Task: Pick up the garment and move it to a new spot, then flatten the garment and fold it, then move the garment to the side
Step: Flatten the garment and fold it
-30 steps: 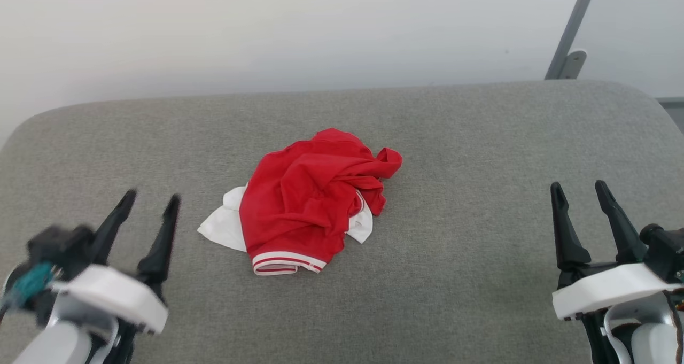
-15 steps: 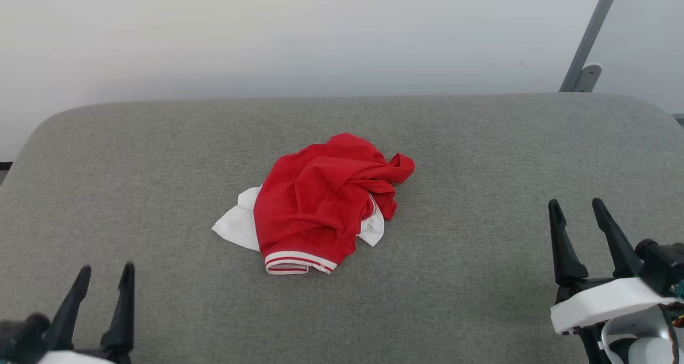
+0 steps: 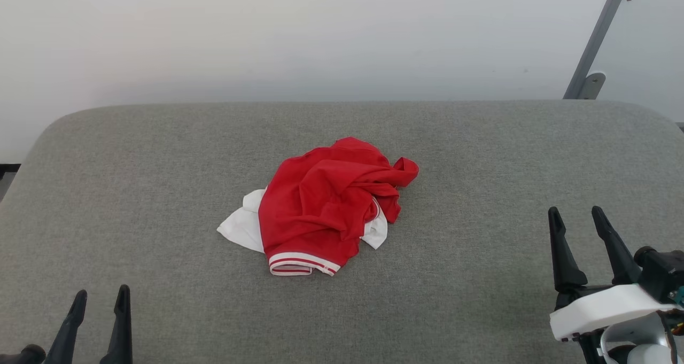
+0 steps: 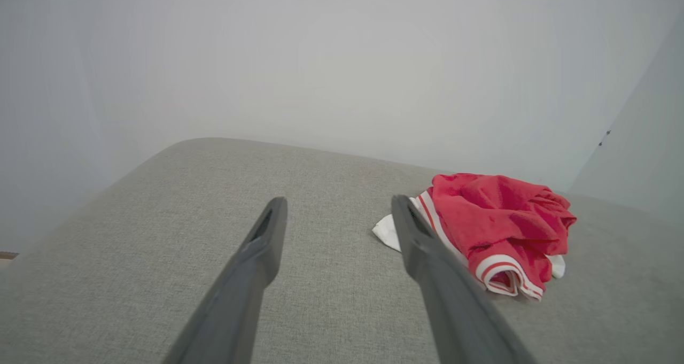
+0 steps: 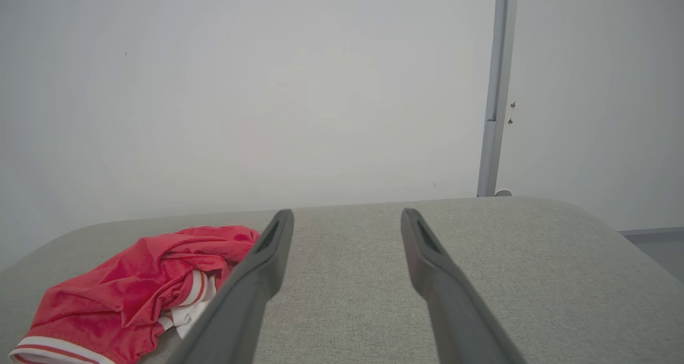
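The garment (image 3: 320, 203) lies crumpled in a heap at the middle of the grey padded surface (image 3: 481, 155), red with white sleeve cloth poking out at its left and right and a red-and-white striped band at its near edge. Its chest print is hidden in the folds. My left gripper (image 3: 101, 297) stands open at the lower left, well short of the heap, nothing between its fingers. My right gripper (image 3: 576, 215) stands open at the lower right, also apart from it. The left wrist view has the garment (image 4: 497, 225) to the right of my left gripper (image 4: 336, 203); the right wrist view has the garment (image 5: 133, 284) left of my right gripper (image 5: 347, 217).
A pale wall (image 3: 320, 32) runs behind the surface. A grey metal post (image 3: 596, 38) with a bracket leans at the far right. The surface has rounded far corners and bare grey cloth all round the heap.
My left gripper has dropped back toward the lower left corner of the head view. The whole picture has slid down and right, so the camera moved; the garment lies as it did.
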Robot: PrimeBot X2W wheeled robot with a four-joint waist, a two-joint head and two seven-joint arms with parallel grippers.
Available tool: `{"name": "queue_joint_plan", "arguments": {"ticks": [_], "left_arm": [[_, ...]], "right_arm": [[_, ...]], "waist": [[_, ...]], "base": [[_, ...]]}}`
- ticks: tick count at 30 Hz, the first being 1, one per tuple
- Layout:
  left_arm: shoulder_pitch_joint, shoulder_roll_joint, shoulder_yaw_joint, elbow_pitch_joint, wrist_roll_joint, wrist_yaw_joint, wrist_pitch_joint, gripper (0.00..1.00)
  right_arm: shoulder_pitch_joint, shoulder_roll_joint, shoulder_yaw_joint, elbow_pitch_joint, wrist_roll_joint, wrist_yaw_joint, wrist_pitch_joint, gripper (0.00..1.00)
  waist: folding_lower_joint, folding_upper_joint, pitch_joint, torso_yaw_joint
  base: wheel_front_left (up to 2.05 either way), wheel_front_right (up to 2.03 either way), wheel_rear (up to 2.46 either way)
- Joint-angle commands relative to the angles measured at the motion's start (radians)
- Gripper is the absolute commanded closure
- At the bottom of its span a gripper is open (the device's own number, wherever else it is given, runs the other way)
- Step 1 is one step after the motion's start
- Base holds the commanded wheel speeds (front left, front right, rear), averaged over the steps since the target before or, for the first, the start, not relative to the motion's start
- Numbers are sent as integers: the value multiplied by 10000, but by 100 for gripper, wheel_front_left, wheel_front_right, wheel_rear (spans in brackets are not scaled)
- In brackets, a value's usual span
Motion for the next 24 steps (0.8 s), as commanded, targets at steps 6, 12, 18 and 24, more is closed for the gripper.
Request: {"name": "queue_joint_plan", "arguments": {"ticks": [6, 12, 18, 24], "left_arm": [[74, -438, 277, 38, 366, -243, -62, 0], [108, -721, 357, 68, 418, -350, -61, 0], [96, -838, 356, 130, 433, -393, -61, 0], [-165, -779, -16, 255, 385, -386, -62, 0]], "right_arm": [[151, 82, -76, 43, -15, -3, -100, 0], [211, 137, -84, 93, -2, -3, -144, 0], [203, 93, 218, 145, 38, -3, 52, 0], [-68, -297, 1272, 439, 103, -3, 708, 0]], "waist": [[0, -1, -37, -17], [0, -1, -59, 6], [0, -1, -40, 152], [0, -1, 73, 698]], "base": [[0, 0, 0], [0, 0, 0], [0, 0, 0], [0, 0, 0]]}}
